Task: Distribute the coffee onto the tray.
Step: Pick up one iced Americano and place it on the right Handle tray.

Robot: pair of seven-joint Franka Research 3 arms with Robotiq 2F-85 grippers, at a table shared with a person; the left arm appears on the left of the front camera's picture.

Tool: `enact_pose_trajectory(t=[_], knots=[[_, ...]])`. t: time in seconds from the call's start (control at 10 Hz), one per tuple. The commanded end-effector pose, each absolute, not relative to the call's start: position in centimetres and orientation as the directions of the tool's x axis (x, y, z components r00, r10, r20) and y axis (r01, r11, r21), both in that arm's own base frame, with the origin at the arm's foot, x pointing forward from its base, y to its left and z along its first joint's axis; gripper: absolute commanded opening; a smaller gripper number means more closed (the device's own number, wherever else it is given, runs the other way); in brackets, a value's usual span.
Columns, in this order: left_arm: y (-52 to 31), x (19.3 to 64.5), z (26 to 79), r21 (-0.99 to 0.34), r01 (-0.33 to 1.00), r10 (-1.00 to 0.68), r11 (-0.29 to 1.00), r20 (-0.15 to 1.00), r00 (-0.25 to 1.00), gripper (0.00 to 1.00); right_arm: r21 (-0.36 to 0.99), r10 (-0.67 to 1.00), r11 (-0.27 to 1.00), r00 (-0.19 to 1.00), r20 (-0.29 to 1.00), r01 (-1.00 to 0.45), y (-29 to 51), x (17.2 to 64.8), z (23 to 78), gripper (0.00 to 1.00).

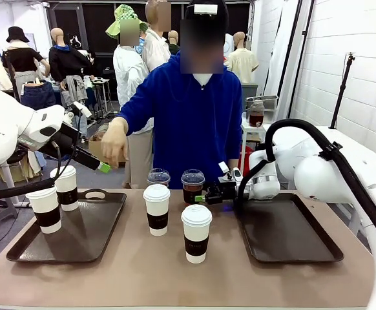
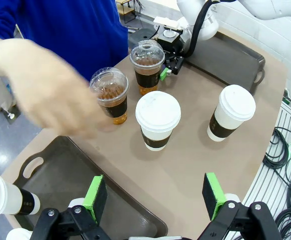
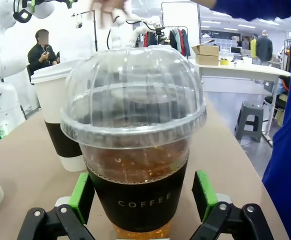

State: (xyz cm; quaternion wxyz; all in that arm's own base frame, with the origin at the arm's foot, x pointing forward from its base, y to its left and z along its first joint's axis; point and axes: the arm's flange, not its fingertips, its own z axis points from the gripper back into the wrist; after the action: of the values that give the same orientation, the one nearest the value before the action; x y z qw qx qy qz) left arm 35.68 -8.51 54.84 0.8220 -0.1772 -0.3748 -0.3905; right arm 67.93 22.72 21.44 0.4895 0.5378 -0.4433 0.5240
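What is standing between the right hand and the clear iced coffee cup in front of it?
Nothing visible. The clear cup sits right between the open right hand's two fingers; a white paper cup stands off to its side.

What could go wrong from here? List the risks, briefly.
1. The right hand stands open around the clear cup; a hard squeeze could buckle it and pop the dome lid.
2. The second clear cup and a paper cup stand close by; a sideways lift may knock them.
3. The person's hand is near the left hand: possible collision.
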Motion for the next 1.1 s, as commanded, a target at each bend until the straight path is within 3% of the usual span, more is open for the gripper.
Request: enact_pose_trajectory(t=[0.0,0.2,0.3,0.4,1.0], knots=[[-8.4,35.7,54.7,-0.011,0.778,-0.501,0.629,0.76,0.415,1.0,0.069,0.056,-0.131,0.062,0.997,-0.989,23.8,68.9,21.3,1.0],[-8.4,35.7,54.7,-0.011,0.778,-0.501,0.629,0.76,0.415,1.0,0.075,0.044,-0.138,0.07,0.997,-0.988,24.1,68.8,21.5,1.0],[-8.4,35.7,54.7,-0.011,0.778,-0.501,0.629,0.76,0.415,1.0,0.076,0.06,-0.131,0.068,0.996,-0.989,24.0,68.7,21.8,0.81],[-8.4,35.7,54.7,-0.011,0.778,-0.501,0.629,0.76,0.415,1.0,0.05,0.052,-0.125,0.044,0.998,-0.991,23.9,68.8,22.0,0.69],[-8.4,35.7,54.7,-0.011,0.778,-0.501,0.629,0.76,0.415,1.0,0.053,0.064,-0.141,0.045,0.997,-0.989,23.6,68.8,24.0,0.69]])
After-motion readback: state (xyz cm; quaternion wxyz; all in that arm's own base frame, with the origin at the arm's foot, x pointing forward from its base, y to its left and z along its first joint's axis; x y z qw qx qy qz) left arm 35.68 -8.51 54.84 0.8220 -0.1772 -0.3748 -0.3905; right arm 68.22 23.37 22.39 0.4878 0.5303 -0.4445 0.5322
